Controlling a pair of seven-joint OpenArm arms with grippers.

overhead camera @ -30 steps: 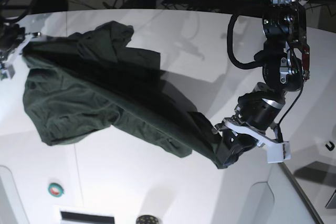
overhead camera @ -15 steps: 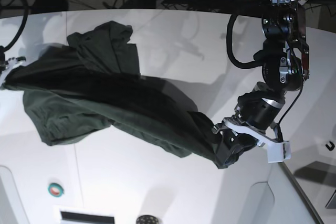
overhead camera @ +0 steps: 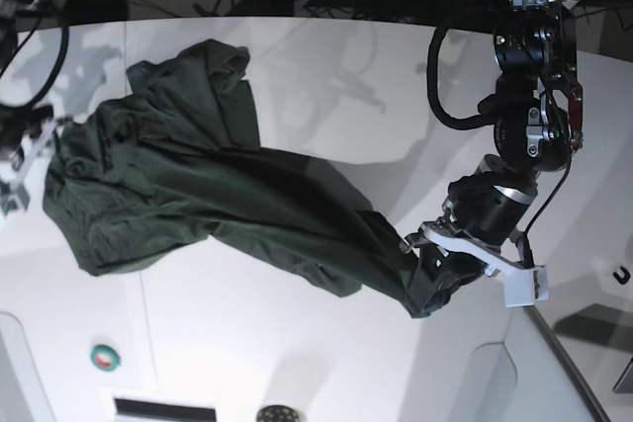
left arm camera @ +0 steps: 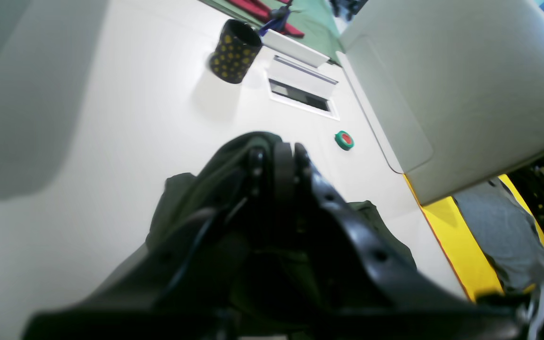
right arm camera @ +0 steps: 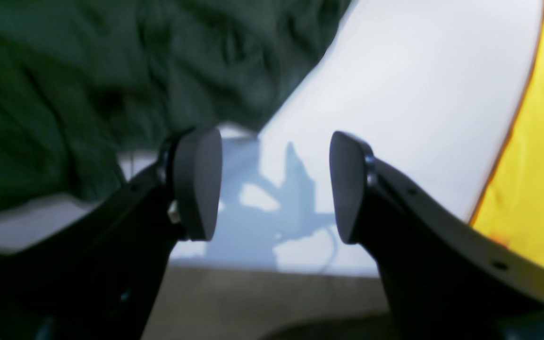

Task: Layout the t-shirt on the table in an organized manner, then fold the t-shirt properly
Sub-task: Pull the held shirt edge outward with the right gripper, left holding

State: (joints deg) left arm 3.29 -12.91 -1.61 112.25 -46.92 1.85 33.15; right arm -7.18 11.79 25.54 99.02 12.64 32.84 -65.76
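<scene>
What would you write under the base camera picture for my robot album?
Left tool pinches one end of the crumpled t-shirt on the white table; right tool waits open beside it.

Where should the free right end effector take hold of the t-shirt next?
Probably the loose edge of the t-shirt nearest the open right end effector, coming in low from the table's outer side. The left end effector is shut on the opposite end, so pulling there should spread the bunched cloth.

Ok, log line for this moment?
left gripper: shut on t-shirt | right gripper: open, empty | t-shirt: crumpled on table, unfolded
</scene>
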